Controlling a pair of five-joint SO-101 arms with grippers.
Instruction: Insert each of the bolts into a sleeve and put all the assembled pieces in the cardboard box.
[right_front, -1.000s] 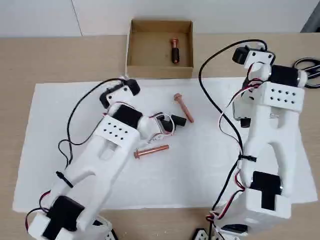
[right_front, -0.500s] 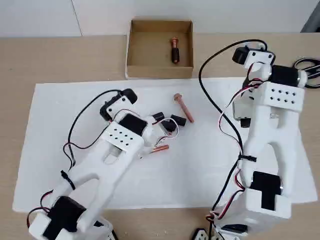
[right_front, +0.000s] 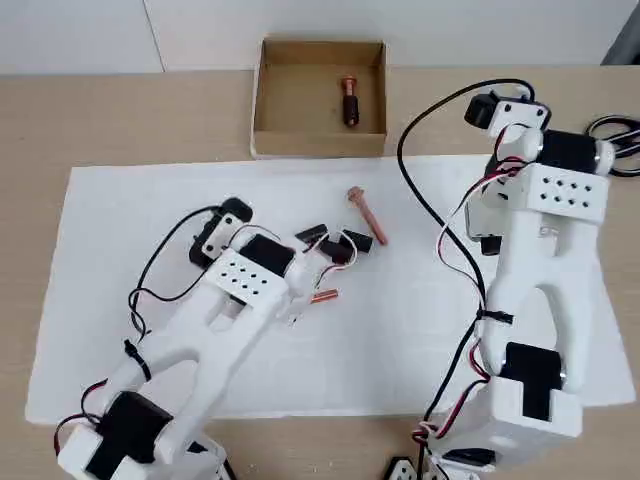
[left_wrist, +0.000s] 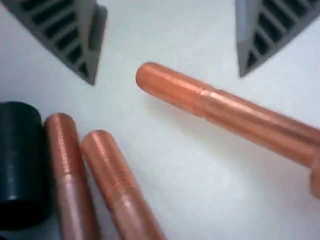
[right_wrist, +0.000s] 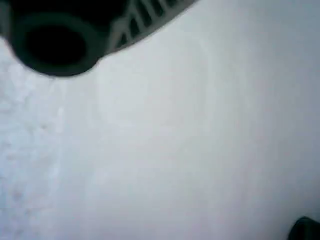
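on the white sheet (right_front: 120, 300), the left arm (right_front: 200, 330) has drawn back toward its base over the last second. this has carried the left gripper (left_wrist: 167, 75) off the black sleeves (right_front: 338, 250) and over the loose bolt (right_front: 323, 296). the right arm (right_front: 545, 250) has not moved; whether the right gripper (right_wrist: 142, 22) is open or closed cannot be told. the cardboard box (right_front: 262, 95) beyond the sheet holds one assembled piece (right_front: 349, 100).

judgement: a pick of the bolt is being set up; no grasp exists yet. the left claw stands wide, one finger on each side of the threaded tip (left_wrist: 155, 80), clear of it on both sides.

the bolt lies flat on the sheet, near the sleeves. its long axis runs almost straight across the table, slightly tilted. the threaded tip points toward the right arm; the head end is hidden under the left arm. in the left wrist view the axis crosses the finger gap at a slant.
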